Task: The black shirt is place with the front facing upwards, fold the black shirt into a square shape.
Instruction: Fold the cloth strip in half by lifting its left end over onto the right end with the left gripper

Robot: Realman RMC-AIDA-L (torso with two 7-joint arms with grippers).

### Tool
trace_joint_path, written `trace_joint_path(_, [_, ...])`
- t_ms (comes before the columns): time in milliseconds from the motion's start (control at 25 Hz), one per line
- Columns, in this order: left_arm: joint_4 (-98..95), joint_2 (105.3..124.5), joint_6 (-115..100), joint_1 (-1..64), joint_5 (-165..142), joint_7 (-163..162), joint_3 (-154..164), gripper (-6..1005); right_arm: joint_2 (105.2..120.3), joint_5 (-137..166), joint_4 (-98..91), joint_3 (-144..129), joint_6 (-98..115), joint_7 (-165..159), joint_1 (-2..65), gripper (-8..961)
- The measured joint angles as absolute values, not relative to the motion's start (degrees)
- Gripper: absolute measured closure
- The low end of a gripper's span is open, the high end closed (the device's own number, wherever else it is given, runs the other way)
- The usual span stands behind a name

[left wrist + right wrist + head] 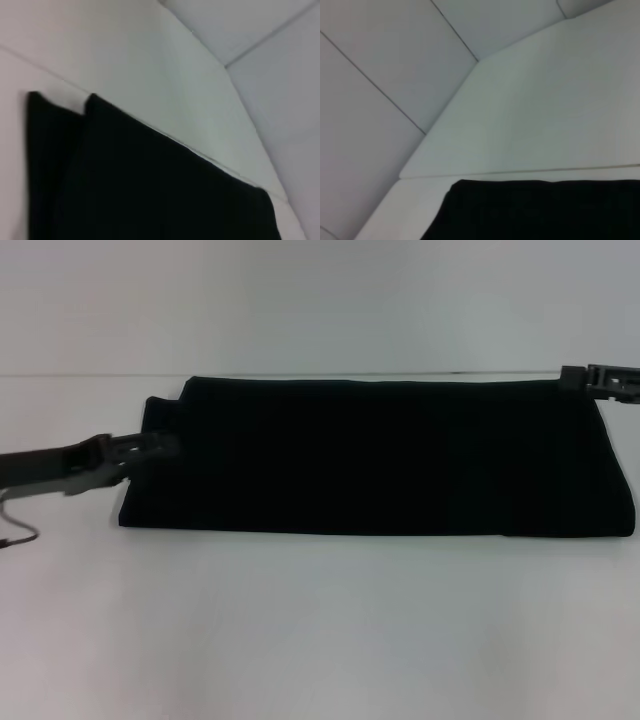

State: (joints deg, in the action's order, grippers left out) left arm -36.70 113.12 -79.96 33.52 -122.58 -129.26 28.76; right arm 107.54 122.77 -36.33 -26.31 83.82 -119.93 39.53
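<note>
The black shirt (380, 455) lies on the white table (300, 630) as a long flat band, plain side up, with no lettering showing. A small flap sticks out at its far left corner (162, 412). My left gripper (150, 448) reaches in from the left and sits at the shirt's left edge. My right gripper (598, 380) is at the shirt's far right corner. The left wrist view shows the black shirt (150, 185) with its stepped corner against the table. In the right wrist view only a dark edge of the shirt (535, 210) appears.
A seam in the white table runs just behind the shirt, with more table beyond. A thin wire or cable (20, 535) hangs below my left arm. White table surface stretches in front of the shirt.
</note>
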Motion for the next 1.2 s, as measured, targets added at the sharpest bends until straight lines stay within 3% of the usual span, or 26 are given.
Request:
trace_joint_path(200, [-33.1,111.43,-81.4,32.4,-123.0,-132.1,25.7,136,108.01,121.6,-36.8,-26.2,83.4,-119.7,39.8,74])
trace_joint_path(1200, [-23.9,110.7,-70.7,35.7,-132.1,-151.0,26.6,138,106.8,121.5,-37.1,-26.0,81.2,-120.2,42.6,74])
